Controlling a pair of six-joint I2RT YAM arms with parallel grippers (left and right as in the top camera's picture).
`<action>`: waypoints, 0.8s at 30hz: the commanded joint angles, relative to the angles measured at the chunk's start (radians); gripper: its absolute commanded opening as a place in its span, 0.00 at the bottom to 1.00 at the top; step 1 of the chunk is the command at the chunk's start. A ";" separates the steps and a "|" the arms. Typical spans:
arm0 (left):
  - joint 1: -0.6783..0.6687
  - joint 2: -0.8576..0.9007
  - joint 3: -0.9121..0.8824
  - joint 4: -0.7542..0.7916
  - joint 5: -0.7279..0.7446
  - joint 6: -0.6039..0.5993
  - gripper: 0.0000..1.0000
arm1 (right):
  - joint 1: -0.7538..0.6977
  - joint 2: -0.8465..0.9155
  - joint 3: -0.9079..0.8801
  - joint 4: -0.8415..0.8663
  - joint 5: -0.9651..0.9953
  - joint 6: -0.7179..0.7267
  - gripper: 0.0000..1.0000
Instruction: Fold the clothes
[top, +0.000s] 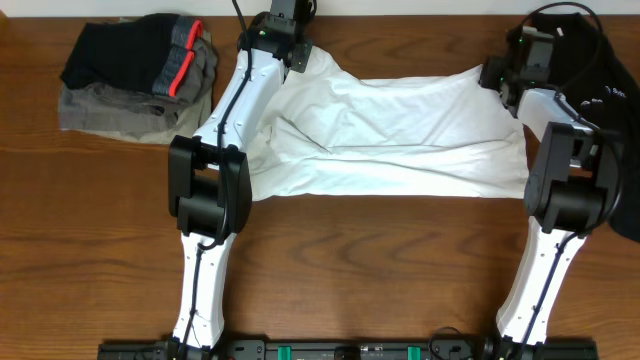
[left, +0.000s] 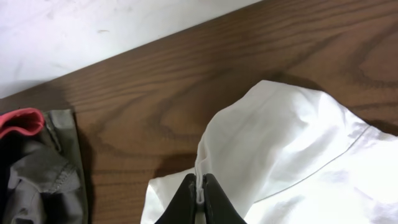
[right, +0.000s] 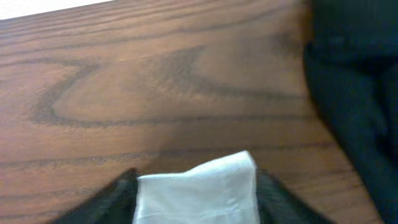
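The shirt (top: 390, 130) lies on the far half of the table (top: 350, 270), drawn out sideways between the two arms, creased through the middle, with its near hem running fairly straight

The left arm (top: 215, 150) rises from the near edge, bends at its black elbow and slants away to the shirt's far left corner. There the left tool (top: 296, 60) is clamped tight: from the left wrist its black fingers (left: 214, 202) meet on a thin fold of white cloth, and the shirt humps up just beyond them above the bare wood

The right arm (top: 560, 170) stands on the other side, elbow high, its forearm reaching to the far right corner. The right tool (top: 497, 76) slants down toward the table top with its fingers (right: 118, 190) standing wide apart. A flat white corner of the shirt sits in the gap between them, and it fills that gap from side to side

A pile (top: 140, 80) of dark and grey garments with a red band sits at the far left, apart from the shirt. A dark cloth (top: 605, 85) lies beside the right tool
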 joint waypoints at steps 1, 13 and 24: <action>0.005 -0.022 0.005 -0.003 -0.009 -0.009 0.06 | -0.020 0.024 0.022 0.010 0.002 0.000 0.62; 0.005 -0.022 0.005 -0.003 -0.009 -0.009 0.05 | -0.020 0.074 0.022 0.068 0.002 0.000 0.59; 0.005 -0.022 0.005 -0.003 -0.008 -0.009 0.06 | -0.019 0.089 0.022 0.075 -0.010 0.023 0.18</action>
